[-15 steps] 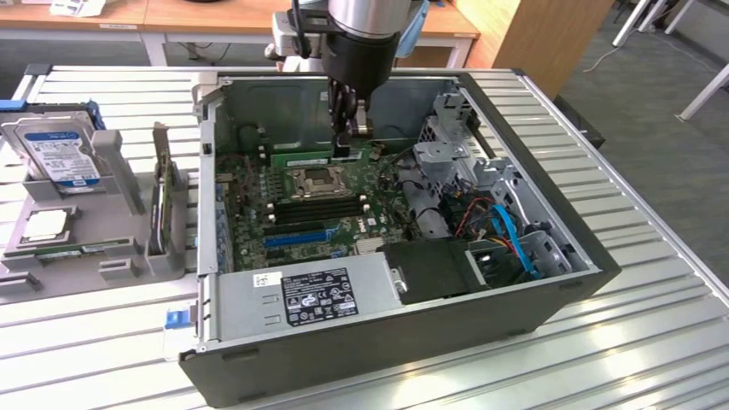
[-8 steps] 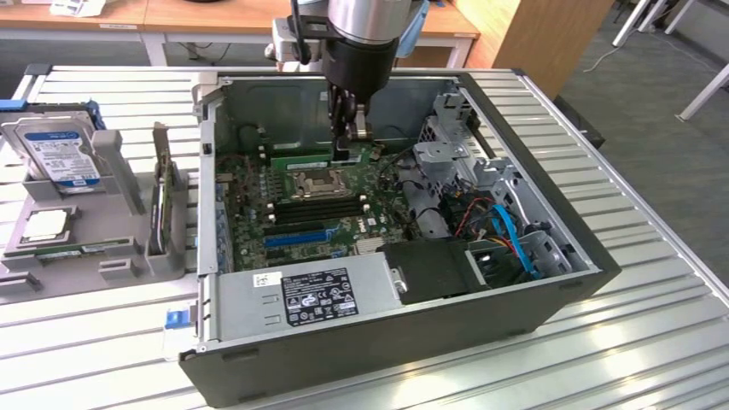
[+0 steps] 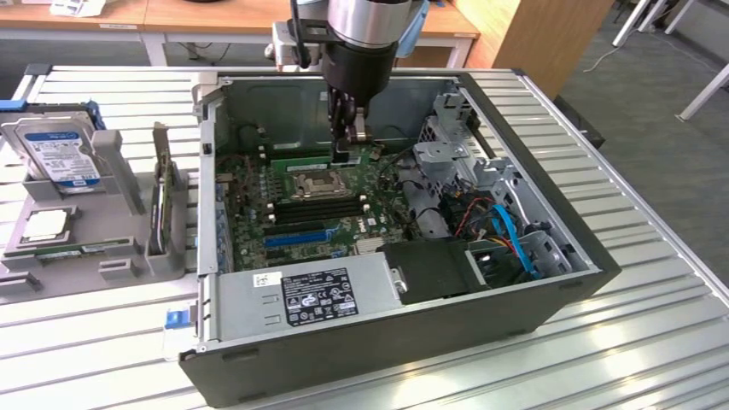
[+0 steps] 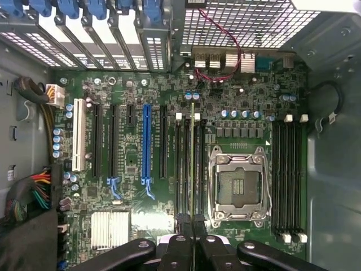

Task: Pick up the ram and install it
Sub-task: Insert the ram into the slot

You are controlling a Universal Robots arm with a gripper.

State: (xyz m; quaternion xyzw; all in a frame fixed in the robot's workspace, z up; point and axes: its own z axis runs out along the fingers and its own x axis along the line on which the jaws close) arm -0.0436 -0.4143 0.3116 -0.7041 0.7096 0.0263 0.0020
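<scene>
**Pinching the long, thin green circuit-board ram (image 4: pixel 193 164) between two black fingers (image 4: pixel 181 230)**

Clamps the fingers almost together on one end of the stick, seen edge-on in the wrist view. Holds it lengthwise along the bank of narrow black plastic memory slots (image 4: pixel 184 169), just beside the square silver metal processor socket (image 4: pixel 240 183) on the green motherboard (image 4: pixel 127 186).

Looks like the install step, with the pick-up already done. Cannot tell whether the stick's lower edge touches a slot or hangs just above it. Seems to call for keeping the stick upright and parallel to a single slot, then even pressure straight down.

Reaches down from above in the exterior view, with the gripper (image 3: pixel 347 145) pointing vertically into the open dark grey metal computer case (image 3: pixel 547 282) and its tips low inside the walls.
</scene>
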